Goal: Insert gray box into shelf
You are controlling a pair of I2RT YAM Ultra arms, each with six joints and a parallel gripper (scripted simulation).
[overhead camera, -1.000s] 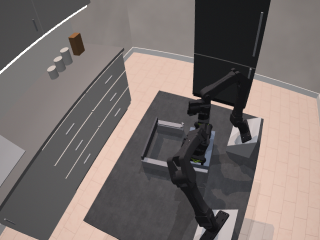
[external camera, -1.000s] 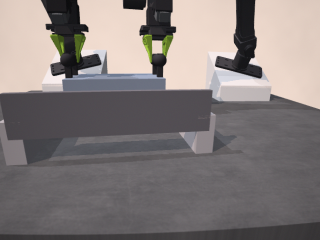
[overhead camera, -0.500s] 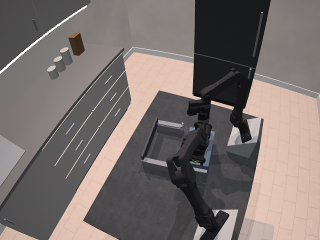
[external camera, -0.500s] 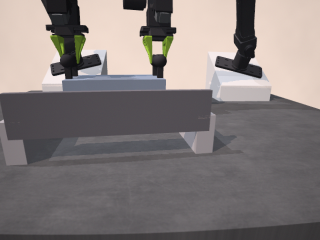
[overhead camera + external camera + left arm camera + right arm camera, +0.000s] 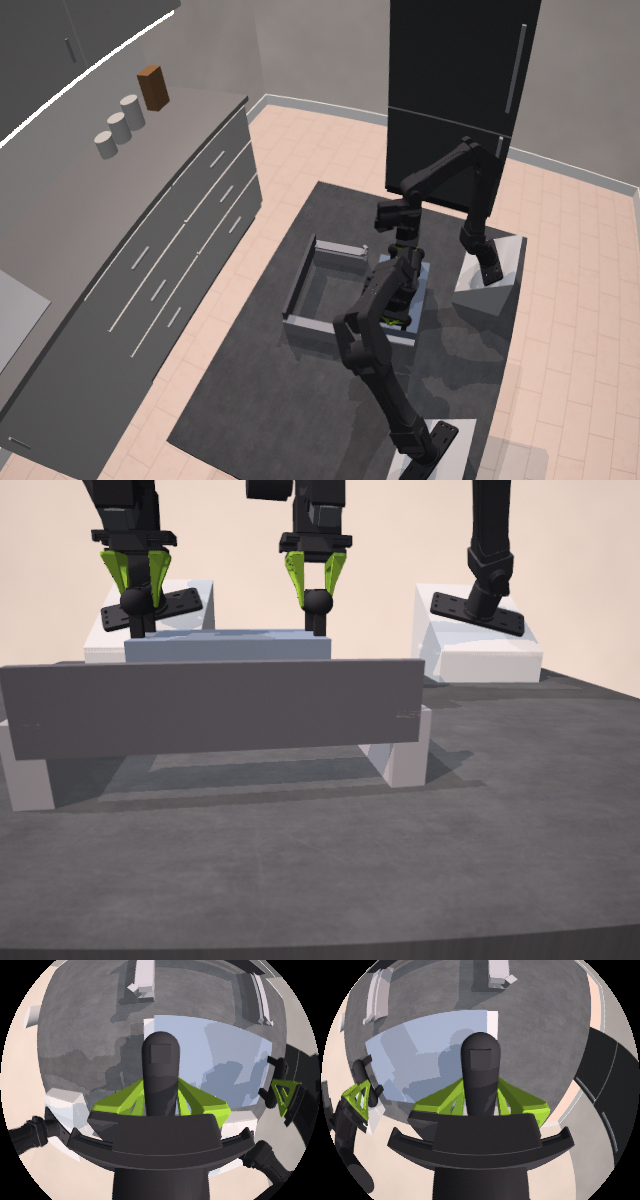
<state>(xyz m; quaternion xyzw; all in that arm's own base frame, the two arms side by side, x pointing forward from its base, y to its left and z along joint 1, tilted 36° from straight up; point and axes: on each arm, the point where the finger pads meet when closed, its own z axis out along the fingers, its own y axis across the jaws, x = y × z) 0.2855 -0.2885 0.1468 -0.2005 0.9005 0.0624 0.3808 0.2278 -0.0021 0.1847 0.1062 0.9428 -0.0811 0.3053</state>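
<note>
- The gray box [image 5: 421, 284] [image 5: 227, 651] [image 5: 215, 1055] [image 5: 410, 1060], bluish in this light, is right of center in the top view, at the open front of the shelf [image 5: 299, 279] [image 5: 211, 707].
- The box is apart from the shelf's back panel; whether its side plates sit in the 2 rails cannot be told.
- In the exterior view, the box's top edge shows above the dark back panel and looks about level.
- The left gripper [image 5: 395, 321] [image 5: 316, 601] [image 5: 161, 1082] [image 5: 366, 1081], just right of center at the top of the exterior view, is closed on a dark round-topped handle [image 5: 318, 604] [image 5: 160, 1060].
- The right gripper [image 5: 405, 250] [image 5: 139, 601] [image 5: 275, 1081] [image 5: 480, 1081], at the upper left there, is closed on a second dark handle [image 5: 134, 604] [image 5: 480, 1060].
- Both handles lie level, at opposite ends of the box.
- A tall black fridge [image 5: 449, 67] stands at the upper right of the top view.
</note>
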